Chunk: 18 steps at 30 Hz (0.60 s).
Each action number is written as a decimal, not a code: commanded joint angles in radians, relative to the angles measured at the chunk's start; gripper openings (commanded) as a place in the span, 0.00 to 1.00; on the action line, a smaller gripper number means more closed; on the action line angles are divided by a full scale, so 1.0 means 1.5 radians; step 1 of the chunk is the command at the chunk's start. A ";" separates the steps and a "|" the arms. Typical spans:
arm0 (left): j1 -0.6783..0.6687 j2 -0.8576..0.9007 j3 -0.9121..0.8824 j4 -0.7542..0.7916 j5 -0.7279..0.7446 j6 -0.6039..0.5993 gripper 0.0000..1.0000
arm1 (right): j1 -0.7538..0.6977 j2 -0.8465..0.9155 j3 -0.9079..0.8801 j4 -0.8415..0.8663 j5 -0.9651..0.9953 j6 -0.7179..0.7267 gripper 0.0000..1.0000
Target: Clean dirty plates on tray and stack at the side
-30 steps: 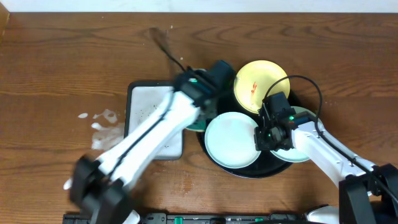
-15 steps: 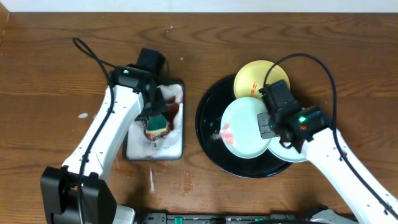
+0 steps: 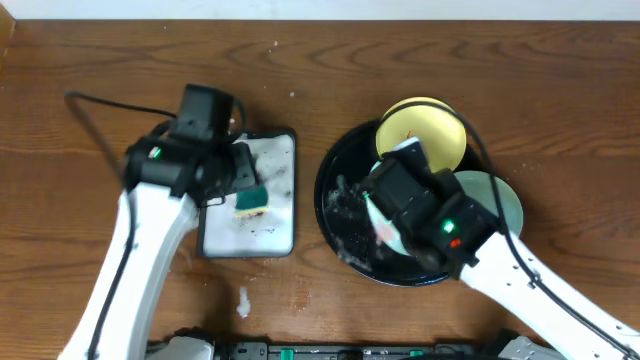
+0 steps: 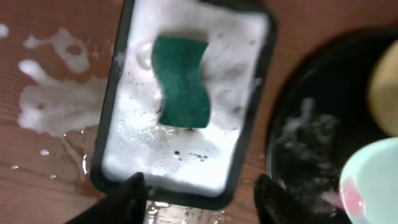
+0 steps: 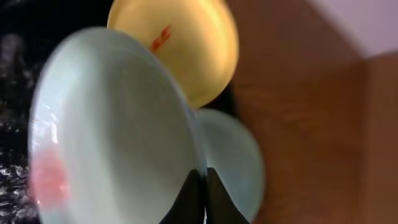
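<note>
The left wrist view shows my left gripper (image 4: pixel 199 175) open over the near rim of a white soapy tray, with nothing between its fingers. A green sponge (image 4: pixel 181 81) lies loose in the foam. My right gripper (image 5: pixel 199 186) is shut on the rim of a pale mint plate (image 5: pixel 112 137), which is tilted on edge above the black tray (image 3: pixel 330 190) and has a red smear low on its face. Behind it are the yellow plate (image 5: pixel 180 43), with a red smear, and a second mint plate (image 5: pixel 233 155). From overhead, the yellow plate (image 3: pixel 425 125) sits at the tray's far side.
The rectangular white dark-rimmed tray (image 3: pixel 280 235) lies left of the black tray, with the sponge (image 3: pixel 252 201) in it. Foam and water are spilled on the wood (image 4: pixel 50 106) left of it. The second mint plate (image 3: pixel 500 195) overhangs the black tray's right rim.
My left gripper has opened and let go of the sponge, which now lies in the soapy tray. The right arm has tipped the held mint plate up on edge.
</note>
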 commanded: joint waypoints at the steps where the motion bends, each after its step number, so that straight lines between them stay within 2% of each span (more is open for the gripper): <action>1: 0.002 -0.045 0.004 -0.004 0.011 0.006 0.59 | 0.046 -0.008 0.047 -0.002 0.128 -0.041 0.01; 5: 0.002 -0.084 0.004 -0.015 0.011 0.006 0.80 | 0.084 -0.008 0.063 -0.007 0.183 -0.068 0.01; 18: 0.002 -0.093 0.004 -0.015 0.011 0.006 0.82 | 0.129 -0.008 0.063 -0.034 0.209 -0.084 0.01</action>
